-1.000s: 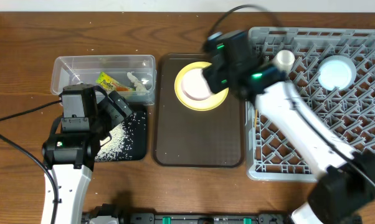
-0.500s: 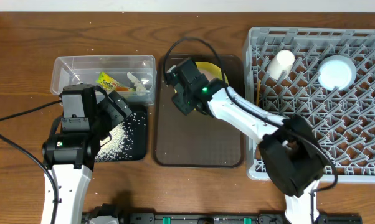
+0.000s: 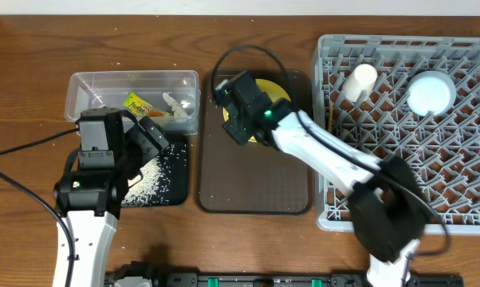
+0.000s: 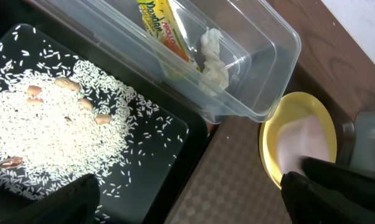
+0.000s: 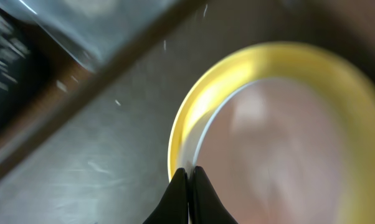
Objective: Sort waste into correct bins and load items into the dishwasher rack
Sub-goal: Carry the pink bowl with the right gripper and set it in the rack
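A: Step in hand?

B: Looked like fetching the pink bowl [image 5: 281, 149] for the dishwasher rack [image 3: 336, 207]. The bowl sat in the yellow plate [image 5: 194, 118] at the far end of the brown serving tray [image 3: 252, 175]. The rack stood just right of that tray.

A: Right gripper [image 5: 189, 186]?

B: Fingers pressed together, the bowl's thin wall between them. Tips were at the bowl's left rim, over the tray's far end.

A: So how to do it well?

B: My call: keep the fingers shut, one inside the bowl wall and one outside, pinching firmly. Lift straight up so the plate stays on the tray. The plate is shallow and could slide or come along.

A: Left gripper [image 4: 190, 183]?

B: Spread wide, empty, hanging just left of the tray, above the black tray [image 3: 176, 187] with the rice [image 3: 148, 179].

A: Other waste?

B: Wrapper [image 3: 136, 102] and tissue [image 3: 175, 102] lay in the clear tub [image 3: 88, 88], left of the tray's far corner.
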Action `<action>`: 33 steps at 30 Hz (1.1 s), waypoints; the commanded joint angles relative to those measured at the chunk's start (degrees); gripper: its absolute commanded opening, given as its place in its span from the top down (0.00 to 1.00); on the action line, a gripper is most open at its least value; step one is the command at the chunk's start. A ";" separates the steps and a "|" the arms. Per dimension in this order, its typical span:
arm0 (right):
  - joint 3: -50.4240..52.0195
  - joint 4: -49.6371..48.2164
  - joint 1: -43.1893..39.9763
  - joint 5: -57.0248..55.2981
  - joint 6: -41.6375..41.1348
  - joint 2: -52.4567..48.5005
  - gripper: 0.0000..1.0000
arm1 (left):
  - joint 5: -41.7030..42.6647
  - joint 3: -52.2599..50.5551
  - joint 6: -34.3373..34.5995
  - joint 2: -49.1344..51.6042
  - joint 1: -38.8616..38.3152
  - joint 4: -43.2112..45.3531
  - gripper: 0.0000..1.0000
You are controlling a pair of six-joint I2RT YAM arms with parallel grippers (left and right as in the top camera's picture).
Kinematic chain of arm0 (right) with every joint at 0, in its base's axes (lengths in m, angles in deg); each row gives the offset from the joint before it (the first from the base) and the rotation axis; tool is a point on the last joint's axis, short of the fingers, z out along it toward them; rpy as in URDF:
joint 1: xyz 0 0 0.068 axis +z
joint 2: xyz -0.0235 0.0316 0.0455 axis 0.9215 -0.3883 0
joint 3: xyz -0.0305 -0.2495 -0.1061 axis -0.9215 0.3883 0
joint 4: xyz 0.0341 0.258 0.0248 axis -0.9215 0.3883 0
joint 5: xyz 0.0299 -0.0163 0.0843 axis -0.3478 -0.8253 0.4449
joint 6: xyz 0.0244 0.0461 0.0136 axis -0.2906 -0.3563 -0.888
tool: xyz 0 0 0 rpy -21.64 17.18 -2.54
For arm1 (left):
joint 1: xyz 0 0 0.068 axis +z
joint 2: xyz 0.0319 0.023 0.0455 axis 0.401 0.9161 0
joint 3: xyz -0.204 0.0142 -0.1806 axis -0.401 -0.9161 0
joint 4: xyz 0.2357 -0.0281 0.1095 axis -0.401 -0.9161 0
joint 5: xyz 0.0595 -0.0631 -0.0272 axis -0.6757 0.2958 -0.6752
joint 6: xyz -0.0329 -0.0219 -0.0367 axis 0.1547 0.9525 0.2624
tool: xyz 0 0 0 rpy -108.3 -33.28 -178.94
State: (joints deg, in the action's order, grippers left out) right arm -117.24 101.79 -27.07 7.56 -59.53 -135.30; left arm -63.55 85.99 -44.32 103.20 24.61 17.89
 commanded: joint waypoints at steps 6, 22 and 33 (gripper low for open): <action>-0.63 6.88 -2.93 1.18 -7.67 20.90 0.99 | -0.52 0.79 0.07 0.20 0.24 0.02 0.05; 0.98 31.50 -33.11 43.01 -7.82 33.83 0.99 | -0.52 0.79 0.07 0.20 0.24 0.04 0.05; 19.74 20.24 -46.29 71.41 -5.68 33.83 0.99 | -0.52 0.79 0.07 0.20 0.24 0.04 0.05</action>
State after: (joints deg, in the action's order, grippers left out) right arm -101.57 123.74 -70.79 67.42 -66.32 -102.03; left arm -63.55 85.99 -44.32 103.20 24.61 17.91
